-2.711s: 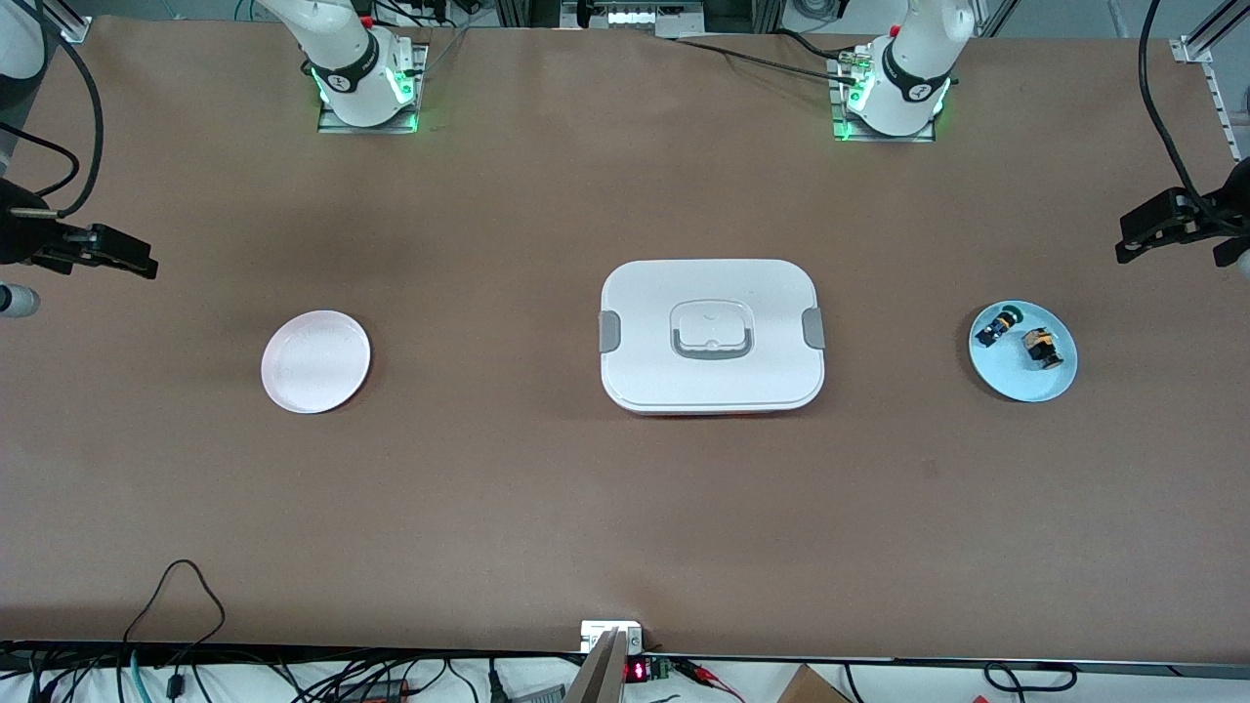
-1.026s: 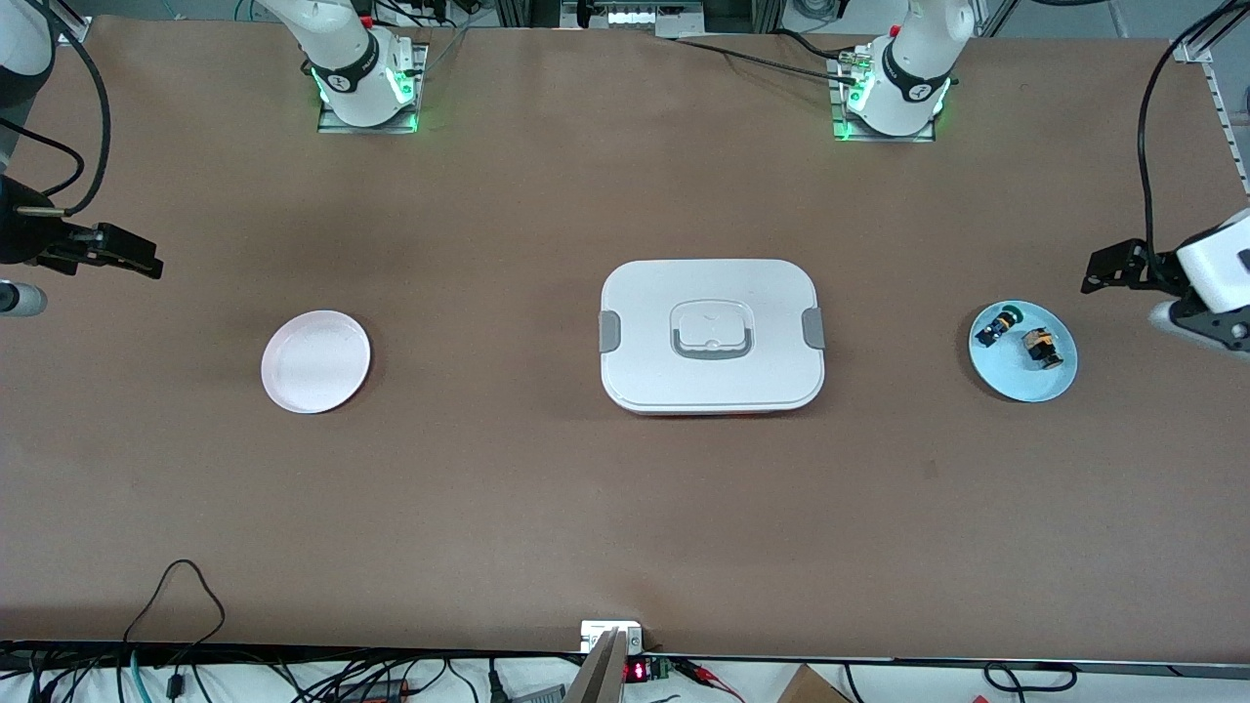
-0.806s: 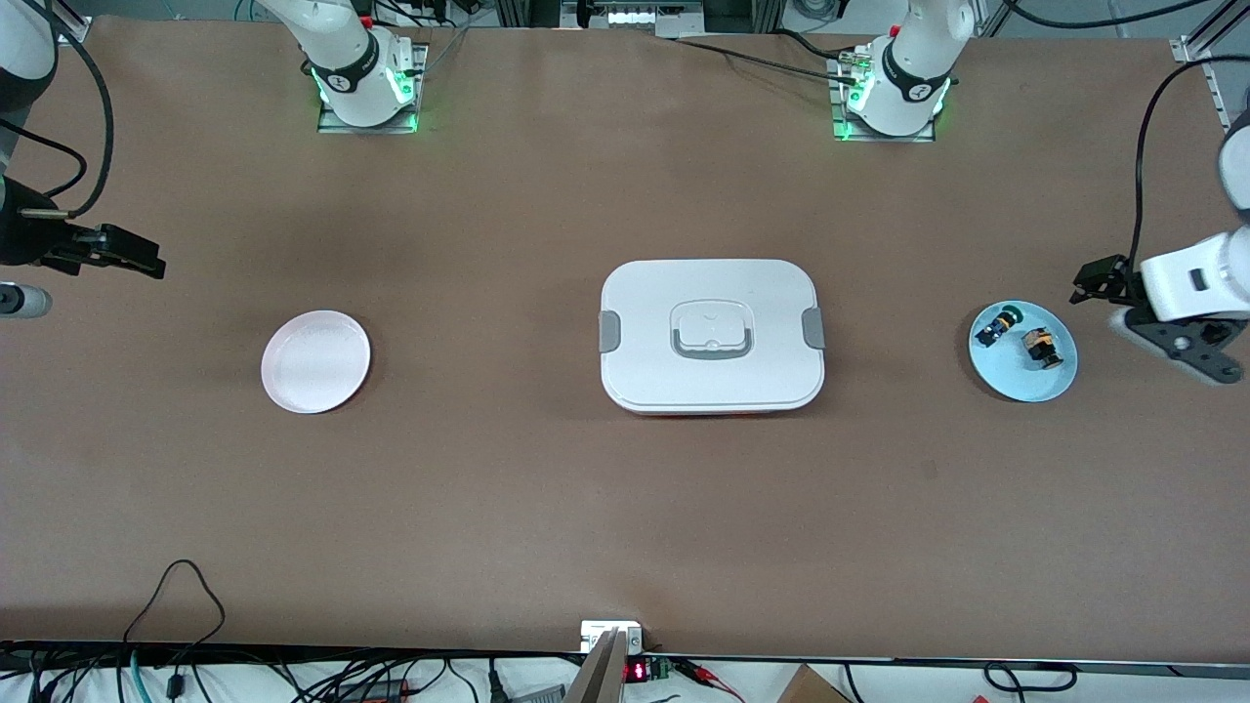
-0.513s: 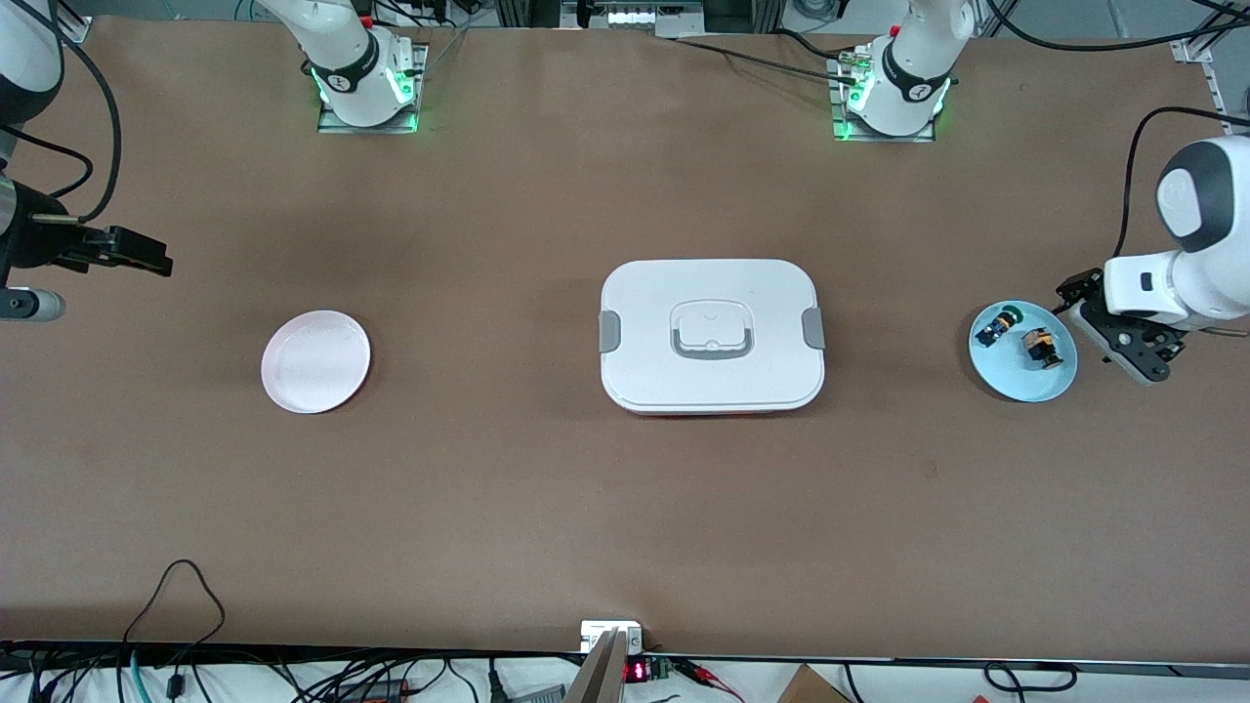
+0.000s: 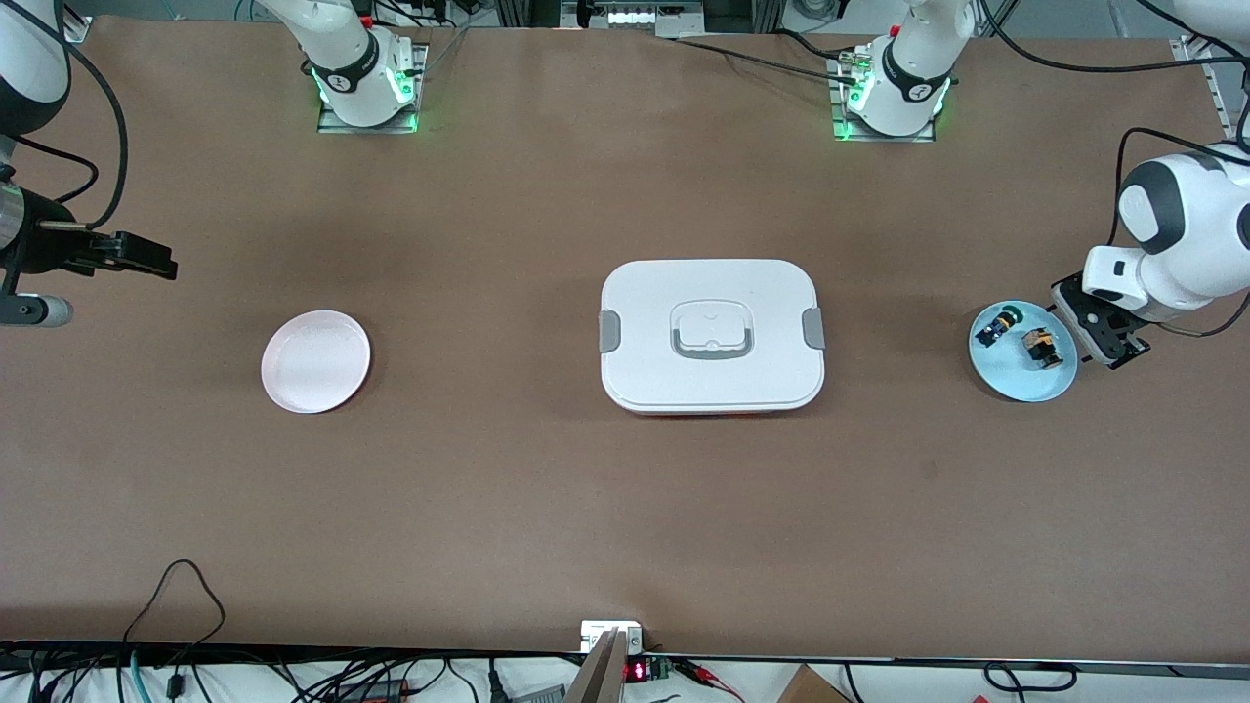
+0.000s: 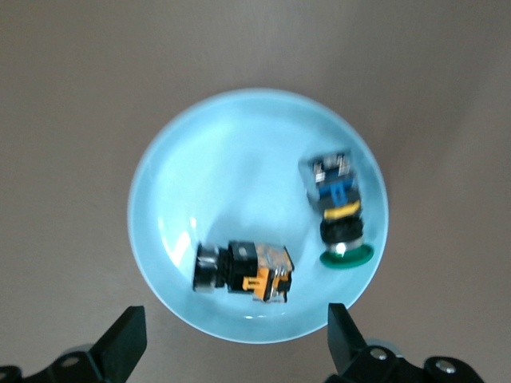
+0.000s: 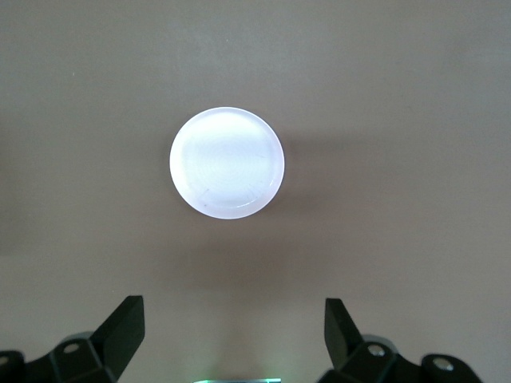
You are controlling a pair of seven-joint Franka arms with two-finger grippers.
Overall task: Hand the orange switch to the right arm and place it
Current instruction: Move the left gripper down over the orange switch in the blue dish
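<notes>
Here, the left gripper [image 6: 231, 347] has its two black fingers [image 6: 124, 343] spread wide and holding nothing, up over the table at the edge of the round pale-blue plate [image 5: 1050, 386] at the left arm's end. On that plate lies the small orange switch [image 6: 247, 270] with its black blocky body, on its side, and beside it, apart, the black-blue switch with a green cap [image 6: 338, 212].

The right gripper [image 7: 231, 343] is likewise spread and empty, up near the round white plate [image 7: 227, 163] at the right arm's end. A white rectangular lidded box with grey clasps [image 5: 711, 335] sits mid-table between the plates.
</notes>
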